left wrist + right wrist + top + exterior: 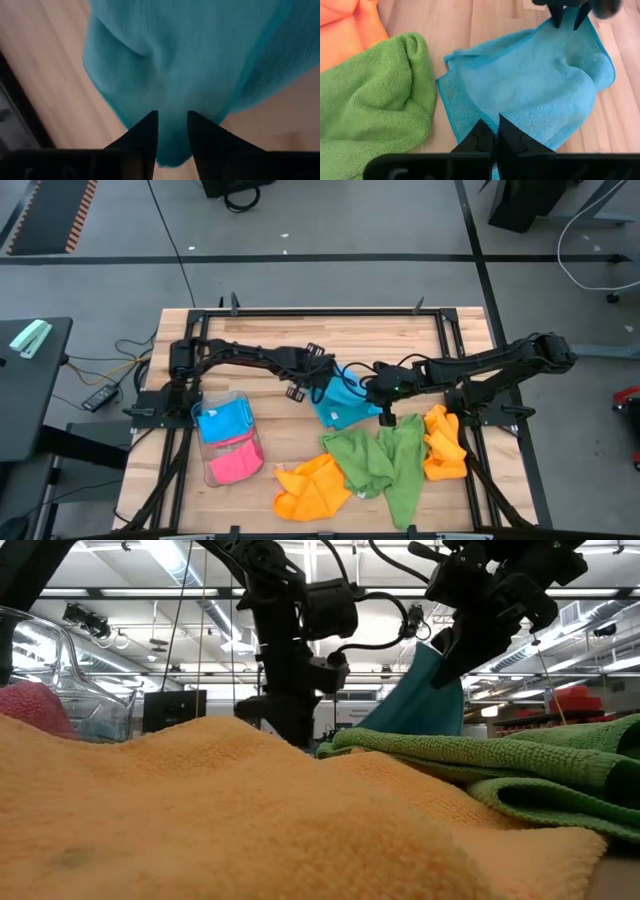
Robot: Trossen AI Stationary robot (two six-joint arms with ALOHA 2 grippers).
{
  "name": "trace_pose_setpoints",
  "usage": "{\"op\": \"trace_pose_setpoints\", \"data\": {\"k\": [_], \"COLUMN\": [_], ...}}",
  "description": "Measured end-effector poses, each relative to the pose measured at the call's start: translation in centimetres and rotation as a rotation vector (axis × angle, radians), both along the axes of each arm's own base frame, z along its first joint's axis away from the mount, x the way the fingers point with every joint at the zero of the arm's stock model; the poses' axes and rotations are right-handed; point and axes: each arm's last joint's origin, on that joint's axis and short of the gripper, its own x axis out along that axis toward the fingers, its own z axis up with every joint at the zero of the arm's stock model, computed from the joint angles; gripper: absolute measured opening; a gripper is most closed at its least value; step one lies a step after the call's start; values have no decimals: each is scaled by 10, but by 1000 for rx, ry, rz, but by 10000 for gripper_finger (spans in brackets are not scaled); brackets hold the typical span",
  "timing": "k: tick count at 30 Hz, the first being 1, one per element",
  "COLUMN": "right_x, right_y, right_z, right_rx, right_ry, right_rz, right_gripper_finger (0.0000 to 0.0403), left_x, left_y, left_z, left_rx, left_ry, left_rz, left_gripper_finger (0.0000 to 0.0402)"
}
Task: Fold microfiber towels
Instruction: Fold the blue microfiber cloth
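I have the blue towel (345,404) lifted off the worktop (270,350), just beside the green towel (380,465). My right tool (496,131) is pinched tight on one edge; my left tool (172,131) stands narrow around the opposite edge. Judging by this, I should secure both edges before pulling taut.

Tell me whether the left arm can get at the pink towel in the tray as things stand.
Probably not right now: the left end effector is busy at the blue towel's edge, which the right end effector also pinches. The pink towel lies uncovered in the clear tray nearby.
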Motion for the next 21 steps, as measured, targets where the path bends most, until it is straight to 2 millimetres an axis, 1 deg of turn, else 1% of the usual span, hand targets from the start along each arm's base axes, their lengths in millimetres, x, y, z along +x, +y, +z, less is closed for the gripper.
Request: {"op": "trace_pose_setpoints", "data": {"k": [2,6,15,21], "right_x": [0,0,0,1], "right_y": [0,0,0,0], "right_z": [0,0,0,0], "right_rx": [0,-5,-5,-5], "right_ry": [0,-3,-6,-7], "right_rz": [0,5,5,5], "right_gripper_finger": [8,8,7,7], "left_x": [-1,-4,-9,-12], "left_y": [-1,-2,-2,-2], "left_z": [3,8,7,6], "left_rx": [40,64,101,115], "left_ry": [14,43,155,243], "left_rz": [-15,-69,-173,-289], "left_gripper_finger": [110,119,151,152]}}
